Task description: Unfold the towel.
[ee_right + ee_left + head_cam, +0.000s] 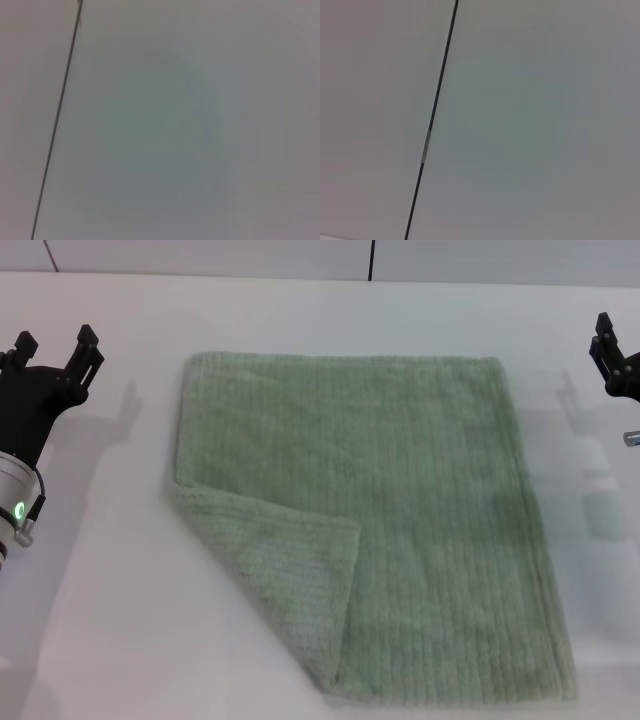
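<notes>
The pale sage-green towel (400, 510) lies flat in the middle of the white table (110, 620) in the head view. Its near left corner (290, 580) is folded over onto the towel, with the fuzzier underside facing up. My left gripper (57, 345) hovers to the left of the towel's far left corner, open and empty, clear of the cloth. My right gripper (615, 355) is at the right edge of the view, off the towel's far right corner and partly cut off. Neither wrist view shows the towel or any fingers.
Bare table surrounds the towel on all sides. A dark seam (371, 260) runs across the white panels behind the table. It also shows in the left wrist view (432, 115) and the right wrist view (57, 115).
</notes>
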`<state>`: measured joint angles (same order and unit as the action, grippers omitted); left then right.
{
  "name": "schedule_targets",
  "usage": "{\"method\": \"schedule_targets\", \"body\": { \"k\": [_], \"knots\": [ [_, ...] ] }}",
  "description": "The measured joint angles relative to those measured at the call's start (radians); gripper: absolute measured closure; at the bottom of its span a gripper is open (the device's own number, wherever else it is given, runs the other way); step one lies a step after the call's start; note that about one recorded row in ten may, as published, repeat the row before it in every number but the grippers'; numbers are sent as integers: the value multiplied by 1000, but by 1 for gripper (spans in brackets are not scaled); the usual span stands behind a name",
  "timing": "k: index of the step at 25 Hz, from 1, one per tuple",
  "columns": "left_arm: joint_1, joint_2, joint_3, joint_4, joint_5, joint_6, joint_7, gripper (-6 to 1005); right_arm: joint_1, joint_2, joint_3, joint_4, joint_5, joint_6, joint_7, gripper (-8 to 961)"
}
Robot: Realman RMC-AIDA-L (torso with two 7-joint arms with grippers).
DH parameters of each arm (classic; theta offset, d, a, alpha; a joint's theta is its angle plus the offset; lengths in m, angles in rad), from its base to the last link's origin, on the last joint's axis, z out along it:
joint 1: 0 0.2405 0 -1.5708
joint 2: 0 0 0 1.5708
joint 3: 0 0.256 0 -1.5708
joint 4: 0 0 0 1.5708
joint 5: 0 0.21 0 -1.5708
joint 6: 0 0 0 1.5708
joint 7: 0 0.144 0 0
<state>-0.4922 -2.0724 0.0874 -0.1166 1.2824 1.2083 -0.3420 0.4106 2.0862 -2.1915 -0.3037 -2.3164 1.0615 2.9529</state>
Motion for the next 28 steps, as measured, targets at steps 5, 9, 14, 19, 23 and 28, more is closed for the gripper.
{"method": "schedule_targets", "body": {
  "k": [5, 9, 14, 19, 23, 28],
  "knots": [
    [0, 0, 0, 0, 0, 1, 0, 198, 0, 0, -3, 0, -2, 0, 0, 254],
    [1, 0, 0, 0, 0, 1, 0, 197, 1, 0, -5, 0, -2, 0, 0, 267],
    [1, 0, 0, 3, 0, 1, 0, 197, 0, 0, -7, 4, -8, -1, 0, 323],
    [1, 0, 0, 5, 0, 1, 0, 197, -2, 0, -18, -22, -8, -24, 0, 416],
    [3, 1, 0, 8, -2, 1, 0, 197, -3, -4, -17, -104, -8, -122, 0, 490],
    [7, 2, 0, 9, -2, 1, 0, 197, -19, -8, 20, -260, -8, -294, -108, 823]
  ]
}}
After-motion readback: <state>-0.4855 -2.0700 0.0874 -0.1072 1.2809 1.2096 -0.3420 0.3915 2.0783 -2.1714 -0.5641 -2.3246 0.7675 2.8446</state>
